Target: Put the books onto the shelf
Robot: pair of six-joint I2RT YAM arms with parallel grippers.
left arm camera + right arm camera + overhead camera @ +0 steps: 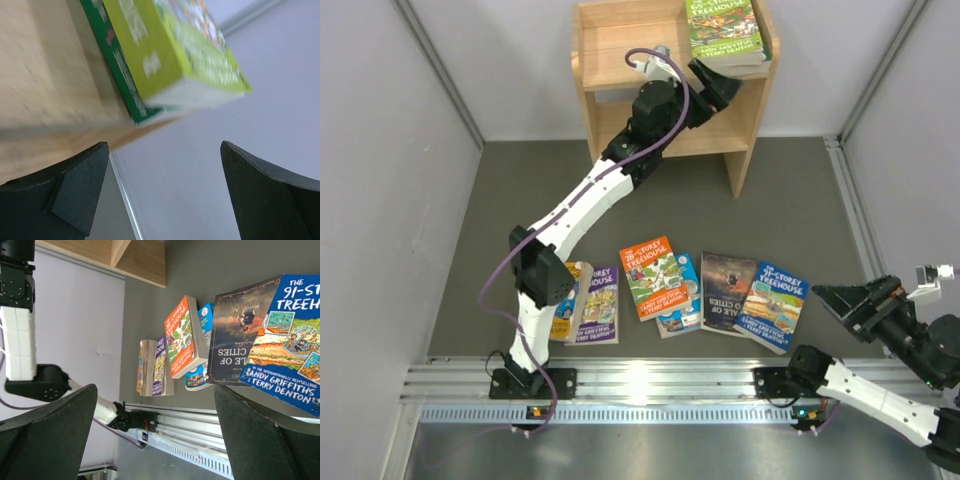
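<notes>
On the top of the light wood shelf [610, 45], at its right end, lie two green books [724, 30], a lime one on a darker one [175, 50], jutting over the edge. My left gripper [720, 85] hovers just in front of them, open and empty [165, 190]. Several more books lie in a row on the dark floor: yellow and purple [588, 302], orange [654, 276], light blue [684, 305], dark [728, 288] and blue [772, 305]. My right gripper [830, 305] is open to the right of the blue book [287, 345], holding nothing [155, 435].
The shelf stands against the back wall, with grey walls on both sides of the dark mat. An aluminium rail [650, 385] carrying both arm bases runs along the near edge. My left arm [590, 195] stretches diagonally from its base to the shelf.
</notes>
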